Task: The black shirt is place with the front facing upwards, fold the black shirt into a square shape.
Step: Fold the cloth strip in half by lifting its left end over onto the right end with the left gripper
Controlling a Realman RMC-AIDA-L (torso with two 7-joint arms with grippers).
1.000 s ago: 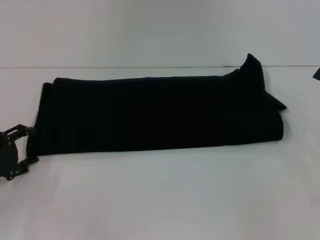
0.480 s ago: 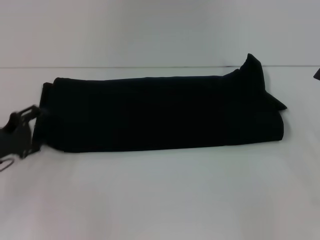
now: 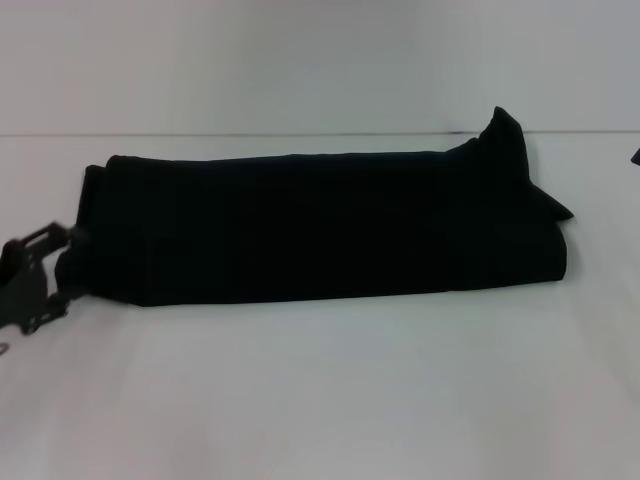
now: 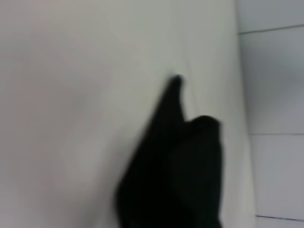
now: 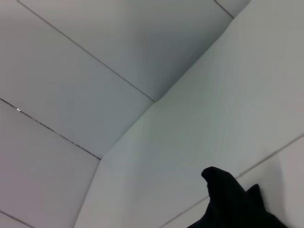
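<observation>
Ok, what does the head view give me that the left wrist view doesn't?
Only the head view shows the whole shirt as a long folded band on the table, with the left gripper at its left end and a sliver of the right arm at the right edge. Unlike the head view, the left wrist view shows wall panels beyond the table. The head view also shows the shirt's far end sticking up.

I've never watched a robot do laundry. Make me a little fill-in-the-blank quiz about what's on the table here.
1. The black shirt lies folded into a long ____ across the white table.
2. The gripper working at the shirt's end in the head view is the ____ gripper.
3. The colour of the shirt is ____.
4. At the shirt's right end, a corner of fabric sticks ____.

Missing words: strip; left; black; up
</observation>
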